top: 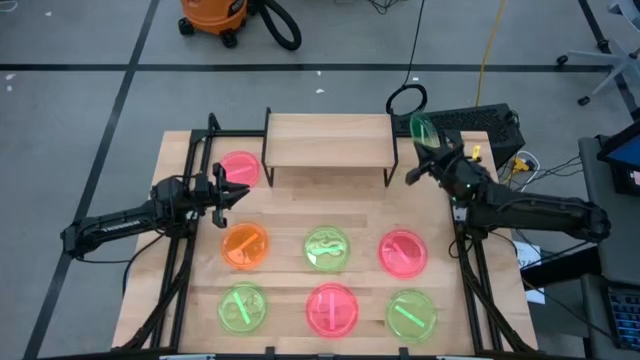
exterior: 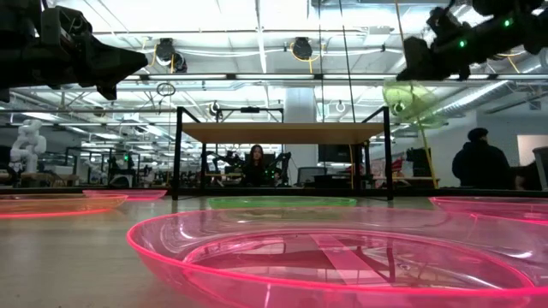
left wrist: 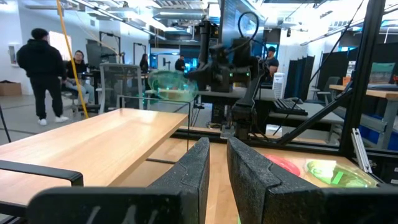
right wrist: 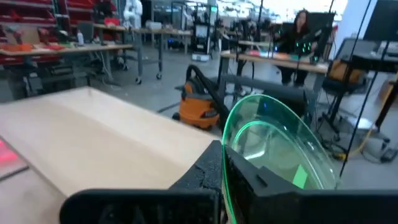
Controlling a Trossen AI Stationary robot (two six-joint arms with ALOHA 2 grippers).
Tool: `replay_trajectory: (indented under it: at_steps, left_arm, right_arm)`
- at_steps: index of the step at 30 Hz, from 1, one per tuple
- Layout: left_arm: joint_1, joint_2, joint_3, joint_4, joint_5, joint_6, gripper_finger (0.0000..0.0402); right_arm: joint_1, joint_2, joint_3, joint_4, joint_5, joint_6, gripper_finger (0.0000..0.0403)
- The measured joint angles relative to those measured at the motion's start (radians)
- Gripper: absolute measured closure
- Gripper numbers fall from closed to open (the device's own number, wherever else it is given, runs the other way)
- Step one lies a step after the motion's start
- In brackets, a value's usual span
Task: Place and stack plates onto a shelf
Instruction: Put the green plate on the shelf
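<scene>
The shelf (top: 328, 140) is a light-wood board on thin black legs at the table's far middle; it also shows in the low view (exterior: 282, 133). My right gripper (top: 428, 152) hovers off the shelf's right end, shut on a translucent green plate (top: 423, 128), which the low view (exterior: 415, 103) shows just above board height. My left gripper (top: 238, 190) is slightly open and holds nothing, beside a pink plate (top: 240, 168) lying flat left of the shelf. Several more plates lie flat on the table's near half, among them orange (top: 245, 245), green (top: 327, 248) and pink (top: 402, 250). My right gripper (right wrist: 222, 163) pinches the green plate's rim (right wrist: 231, 140) between its two fingers. The plate (right wrist: 280, 149) stands on edge and tilted, reaching out beyond the fingertips. It is lifted clear of table and shelf.
Black frame rails run along the table's left (top: 185, 240) and right (top: 470, 270) sides. The near row holds green (top: 243, 306), pink (top: 331, 308) and green (top: 411, 314) plates. An orange vacuum (top: 212, 15) stands on the floor beyond. People stand in the room behind (exterior: 479, 162).
</scene>
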Motion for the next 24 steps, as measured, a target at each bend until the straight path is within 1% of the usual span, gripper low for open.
replay_trajectory:
  at_steps: [5,9,20,22,24]
  left_arm:
    - [0.0,0.0,0.0,0.0,0.0,0.0,0.0339]
    - [0.0,0.0,0.0,0.0,0.0,0.0,0.0339]
    - [0.0,0.0,0.0,0.0,0.0,0.0,0.0339]
    - [0.0,0.0,0.0,0.0,0.0,0.0,0.0339]
    - [0.0,0.0,0.0,0.0,0.0,0.0,0.0339]
  right_arm:
    - [0.0,0.042,0.069,-0.005,-0.014,-0.045,0.0403]
    - [0.0,0.102,0.123,-0.003,-0.084,-0.059,0.0403]
    - [0.0,0.352,0.26,0.004,-0.269,-0.092,0.0403]
    - [0.0,0.405,0.275,0.02,-0.296,-0.111,0.0403]
    - [0.0,0.458,0.298,0.04,-0.298,-0.142,0.0403]
